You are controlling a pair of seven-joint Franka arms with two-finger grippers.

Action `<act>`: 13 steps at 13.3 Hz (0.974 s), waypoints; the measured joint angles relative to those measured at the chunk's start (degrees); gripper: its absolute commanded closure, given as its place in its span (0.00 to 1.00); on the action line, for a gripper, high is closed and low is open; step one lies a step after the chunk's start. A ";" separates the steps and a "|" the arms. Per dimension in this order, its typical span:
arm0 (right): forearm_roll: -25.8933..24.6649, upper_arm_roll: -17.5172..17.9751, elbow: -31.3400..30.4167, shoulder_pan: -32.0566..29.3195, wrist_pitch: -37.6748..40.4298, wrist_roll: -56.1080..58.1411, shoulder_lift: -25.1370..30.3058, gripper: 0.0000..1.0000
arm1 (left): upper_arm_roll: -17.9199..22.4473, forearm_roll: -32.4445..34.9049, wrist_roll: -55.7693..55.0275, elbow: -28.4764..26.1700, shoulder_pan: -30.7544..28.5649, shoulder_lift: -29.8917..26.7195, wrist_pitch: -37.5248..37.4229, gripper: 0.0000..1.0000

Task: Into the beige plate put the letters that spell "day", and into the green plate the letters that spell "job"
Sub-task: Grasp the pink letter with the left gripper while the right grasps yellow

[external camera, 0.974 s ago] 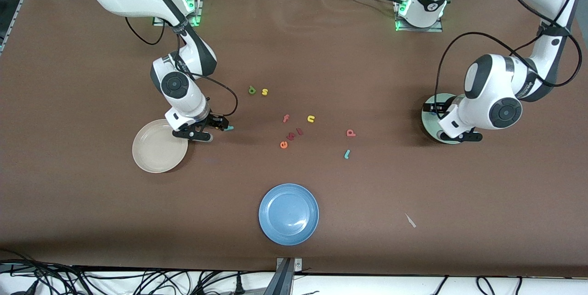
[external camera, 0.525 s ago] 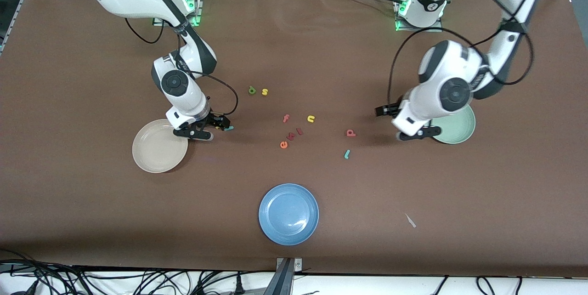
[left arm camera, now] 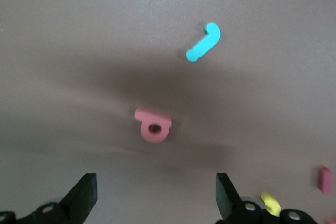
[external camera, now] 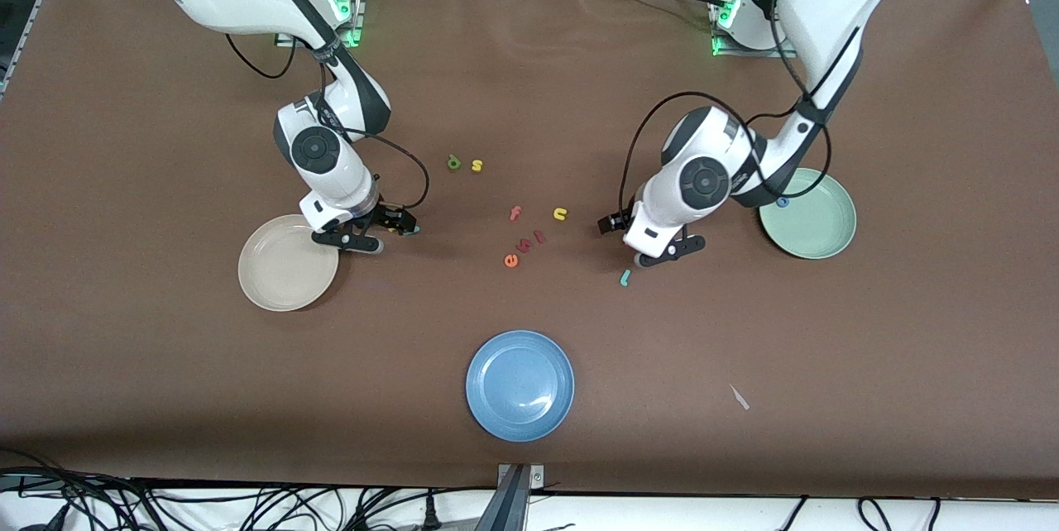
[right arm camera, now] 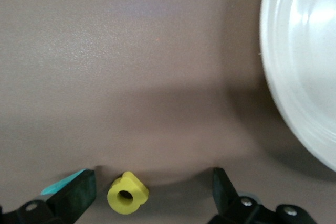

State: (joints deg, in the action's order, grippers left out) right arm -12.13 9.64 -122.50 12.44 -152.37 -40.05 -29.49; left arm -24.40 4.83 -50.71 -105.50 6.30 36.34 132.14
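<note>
Lying nearest the camera, the blue plate (external camera: 519,385) holds nothing and has no part in the job. Farther up the table, the teal j (external camera: 625,277) rests flat just nearer the camera than the left gripper (external camera: 654,243), which hangs over the pink b (left arm camera: 153,125) with jaws spread wide and nothing between them. Toward the right arm's end, the beige plate (external camera: 287,262) sits bare, while the right gripper (external camera: 371,232), jaws equally wide and holding nothing, hovers just beside its rim above the yellow a (right arm camera: 127,194), with the teal y (right arm camera: 64,184) touching or nearly touching one finger. An orange e (external camera: 511,260) and a few stray letters lie mid-table between the arms, a yellow n (external camera: 560,214) and pink f (external camera: 515,213) slightly farther. The green plate (external camera: 815,221) toward the left arm's end carries the blue o (external camera: 782,202) by its rim. Farthest off, the green d (external camera: 453,161) sits just beside a yellow s (external camera: 476,165).

The risks look plain: the right gripper could nudge the y while closing on the a, or clip the plate's rim on the carry; the b is thin and flat, so the left fingers may skid over it; and the s beside the d invites a wrong pick.
</note>
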 measured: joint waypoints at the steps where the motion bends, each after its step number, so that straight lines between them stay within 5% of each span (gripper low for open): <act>1: 0.00 0.00 -0.01 0.00 -0.01 0.01 0.00 0.15 | 0.08 2.53 -1.55 0.85 0.19 1.22 0.00 0.01; 5: -0.13 -0.03 -0.01 -0.04 -0.03 0.02 0.07 0.34 | 0.54 4.38 -3.03 2.34 0.19 3.06 0.01 0.10; 11: -0.13 0.09 -0.01 -0.03 -0.12 -0.99 0.14 0.33 | 0.53 4.43 -5.55 5.11 0.65 5.57 0.02 0.21; 13: -0.13 0.12 -0.01 -0.03 -0.12 -1.80 0.13 0.32 | 0.52 5.37 -6.16 5.16 0.83 6.50 0.04 0.35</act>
State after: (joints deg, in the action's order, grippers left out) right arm -12.25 9.77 -122.51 12.41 -152.48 -41.85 -29.35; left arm -23.88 10.20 -56.87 -100.34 7.13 42.84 132.18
